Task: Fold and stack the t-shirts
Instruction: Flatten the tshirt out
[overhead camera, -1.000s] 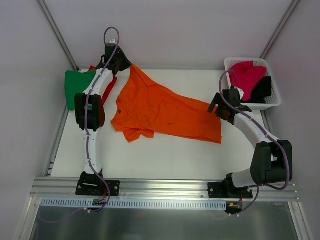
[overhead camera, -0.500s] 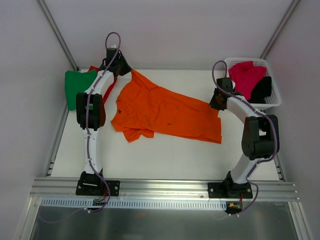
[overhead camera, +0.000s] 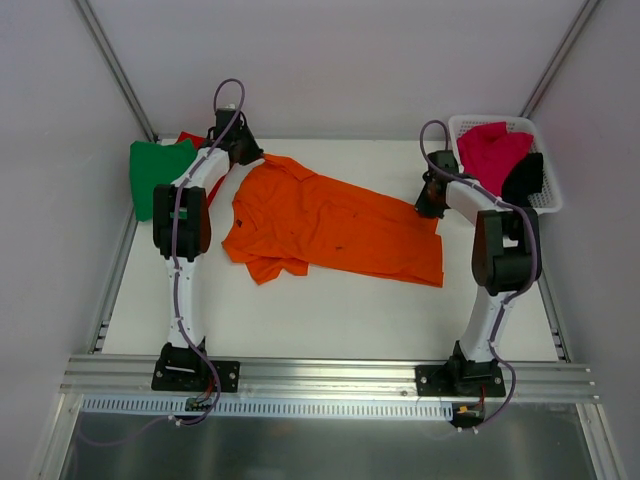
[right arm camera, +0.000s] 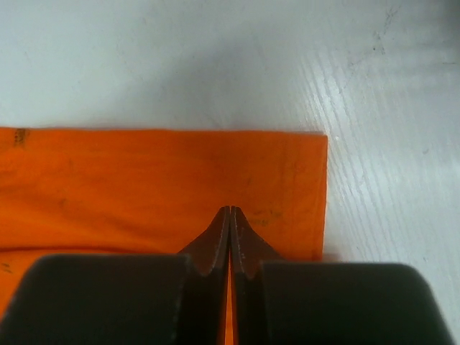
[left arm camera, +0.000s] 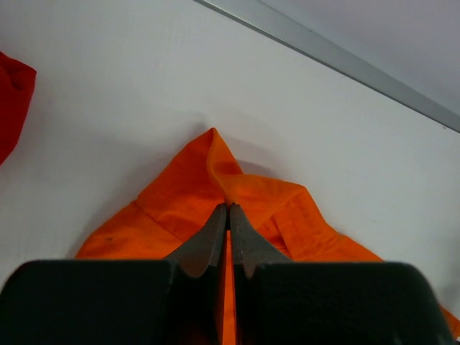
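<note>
Both ends of the orange t-shirt [overhead camera: 330, 225] are pinched: the left tool [left arm camera: 228, 208] is clamped on a bunched tip, the right tool [right arm camera: 230, 210] on a straight-edged corner, with cloth spreading ahead of each across the desk [overhead camera: 330, 310]. Lifting evenly while pulling apart should hold it taut.

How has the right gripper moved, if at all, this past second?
Yes. The right gripper shifted left, away from the white basket, onto the orange t-shirt at its corner, shutting on it.
</note>
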### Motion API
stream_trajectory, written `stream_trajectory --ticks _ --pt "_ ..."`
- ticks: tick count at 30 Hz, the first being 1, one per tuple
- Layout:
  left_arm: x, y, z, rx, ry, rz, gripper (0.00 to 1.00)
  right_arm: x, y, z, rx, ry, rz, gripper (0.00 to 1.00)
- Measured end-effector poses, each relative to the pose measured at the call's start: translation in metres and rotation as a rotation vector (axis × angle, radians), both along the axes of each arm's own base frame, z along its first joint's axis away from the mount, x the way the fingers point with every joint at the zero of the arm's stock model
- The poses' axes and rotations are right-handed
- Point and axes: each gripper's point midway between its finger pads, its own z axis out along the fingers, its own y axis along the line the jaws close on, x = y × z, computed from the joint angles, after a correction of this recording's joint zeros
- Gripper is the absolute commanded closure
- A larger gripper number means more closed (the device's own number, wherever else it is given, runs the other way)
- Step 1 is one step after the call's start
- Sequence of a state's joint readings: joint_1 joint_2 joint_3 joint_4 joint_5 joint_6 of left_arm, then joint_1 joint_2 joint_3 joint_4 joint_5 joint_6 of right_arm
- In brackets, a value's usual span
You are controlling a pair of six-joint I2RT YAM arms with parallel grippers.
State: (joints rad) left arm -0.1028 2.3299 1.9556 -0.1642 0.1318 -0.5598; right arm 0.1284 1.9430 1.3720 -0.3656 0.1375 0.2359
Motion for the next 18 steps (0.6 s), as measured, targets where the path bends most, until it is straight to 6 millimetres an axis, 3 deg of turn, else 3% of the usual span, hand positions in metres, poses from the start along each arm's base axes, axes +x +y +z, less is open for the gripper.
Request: stream_trajectory --ticks 7,18 --pt "0.001 0.003 0.001 0.008 -0.003 0.010 1.00 0.005 -0.001 -0.014 0.013 0.069 -0.025 1.00" --pt "0.003 0.014 0.004 0.007 -0.009 0.027 1.00 0.045 -0.007 -0.018 0.024 0.088 -0.047 0.99"
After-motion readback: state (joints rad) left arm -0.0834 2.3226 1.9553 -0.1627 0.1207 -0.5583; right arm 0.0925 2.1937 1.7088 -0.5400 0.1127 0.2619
